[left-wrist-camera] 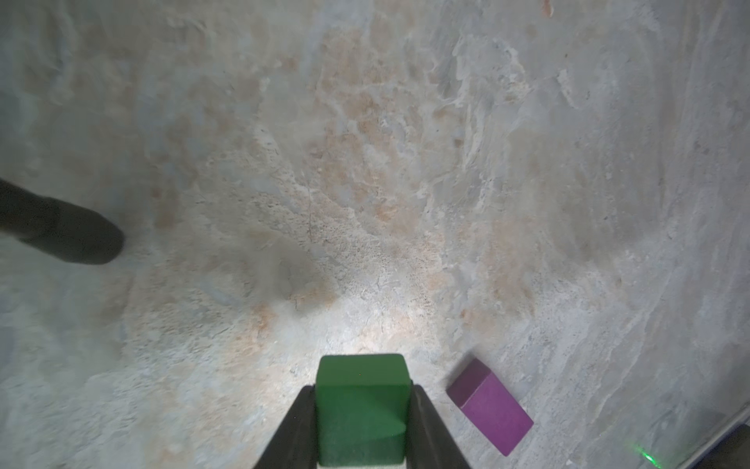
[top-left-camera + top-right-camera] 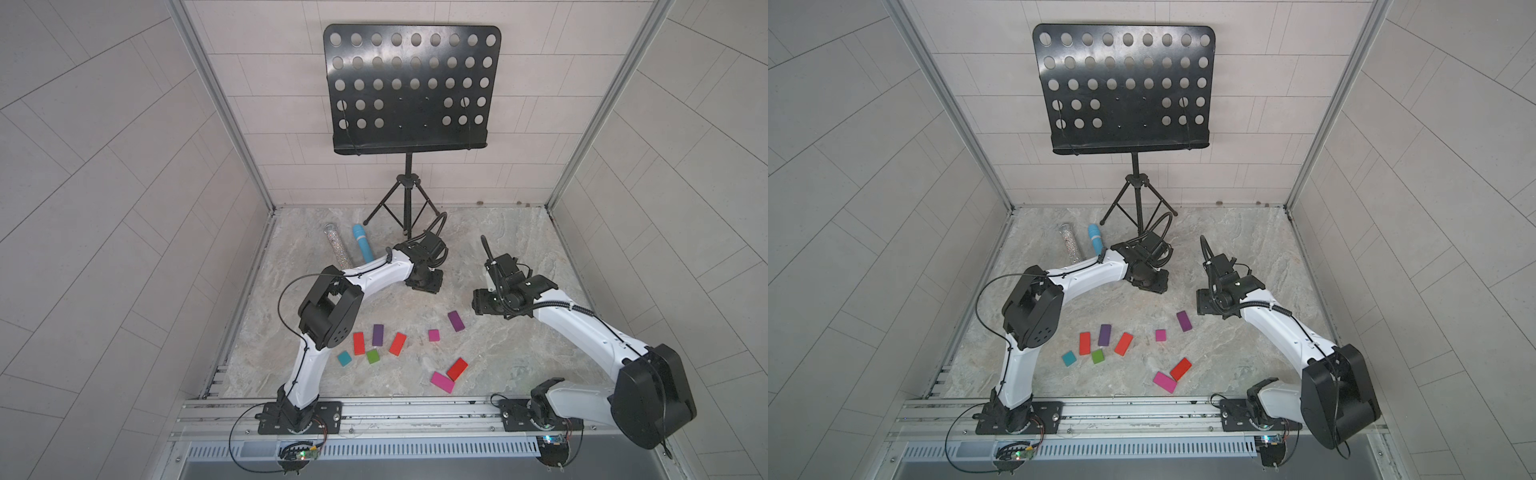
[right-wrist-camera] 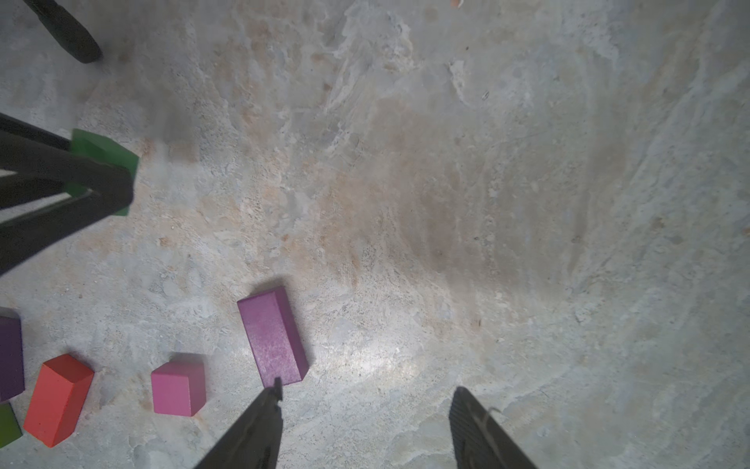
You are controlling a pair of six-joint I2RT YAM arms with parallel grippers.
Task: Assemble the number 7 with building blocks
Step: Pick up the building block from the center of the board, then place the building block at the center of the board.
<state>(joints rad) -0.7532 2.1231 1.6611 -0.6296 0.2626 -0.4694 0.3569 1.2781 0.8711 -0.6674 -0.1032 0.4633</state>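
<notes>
**Operator:** Left wrist view: state of the left claw (image 1: 362, 385)?
**Technician:** Clamped on the green block (image 1: 361, 414), one finger on each side.
**Operator:** Right claw (image 3: 369, 387)?
**Technician:** Fingers apart, nothing between them; it hangs over the surface (image 3: 487, 203). The long purple block (image 3: 274, 337) lies flat just beside one fingertip.
**Operator:** Other blocks (image 2: 397, 344)?
**Technician:** Loose on the surface, nearer the arm bases.
</notes>
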